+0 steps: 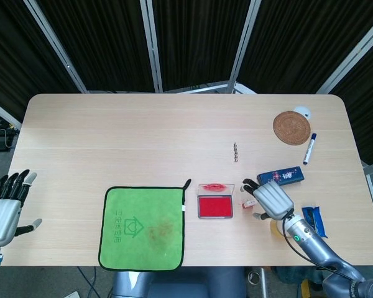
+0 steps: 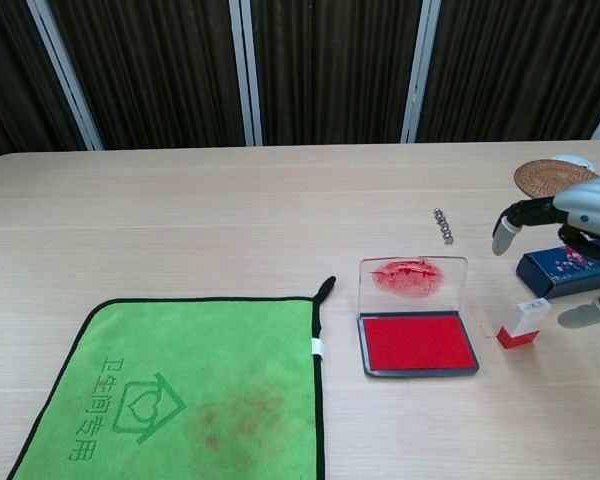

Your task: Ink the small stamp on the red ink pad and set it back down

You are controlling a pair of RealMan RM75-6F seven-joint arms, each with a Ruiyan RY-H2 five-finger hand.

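The small white stamp with a red base (image 2: 523, 324) lies tilted on the table just right of the open red ink pad (image 2: 416, 342); in the head view the stamp (image 1: 248, 203) shows at the pad's (image 1: 215, 206) right side. My right hand (image 2: 572, 238) hovers over the stamp with fingers spread, holding nothing; the head view shows the right hand (image 1: 268, 198) right beside the stamp. The pad's clear lid (image 2: 413, 278) stands up, smeared red. My left hand (image 1: 5, 211) stays off the table's left edge, fingers apart and empty.
A green cloth (image 1: 142, 227) lies left of the pad. A dark blue box (image 1: 286, 176) sits behind my right hand, a tape roll and a blue packet (image 1: 315, 221) to its right. A woven coaster (image 1: 291, 127), marker (image 1: 309, 149) and small bead chain (image 1: 235, 151) lie further back.
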